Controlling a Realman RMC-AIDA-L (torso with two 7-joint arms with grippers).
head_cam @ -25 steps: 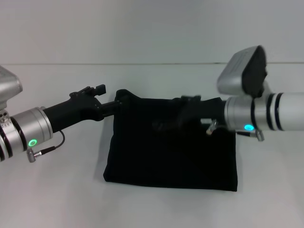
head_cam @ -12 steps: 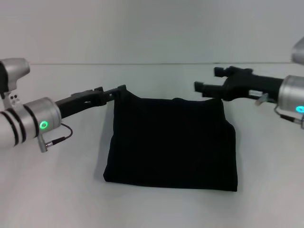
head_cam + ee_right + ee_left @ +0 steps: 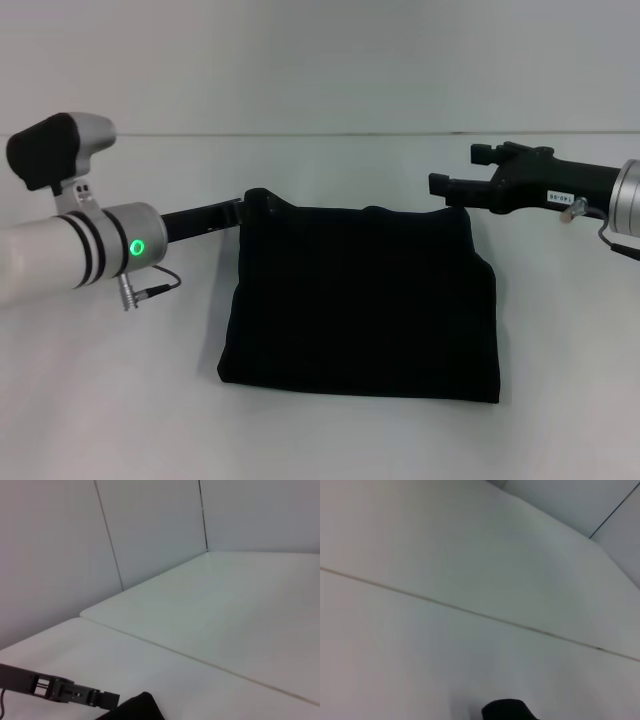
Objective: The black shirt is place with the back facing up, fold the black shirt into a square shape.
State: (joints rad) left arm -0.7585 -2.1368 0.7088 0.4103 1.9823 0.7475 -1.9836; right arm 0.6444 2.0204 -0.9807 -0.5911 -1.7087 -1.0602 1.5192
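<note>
Shirt: we see the shirt lying flat on the white table, already folded into a compact, roughly square block, a little wider along the near edge than the far one.

Done so far: we judge the folding itself to be essentially finished; no sleeve or loose panel sticks out, and the near edge shows stacked layers.

Untidy spot: the far left corner rises in a small peak at the tip of the left gripper, so that corner is not fully settled.

Left gripper: the left gripper reaches in low to that raised corner. We cannot tell whether its fingers are spread or pinching the cloth, since black fingers merge with black fabric there.

Right gripper: the right gripper hangs above the far right corner, clear of the shirt, its fingers spread and holding nothing.

Wrist views: the right wrist view shows the left gripper beside a dark hump of the shirt; the left wrist view shows only a small dark shape near its edge, which we cannot identify.

Left to do: in our judgement, settle the left corner flat, then pull both arms away.
</note>
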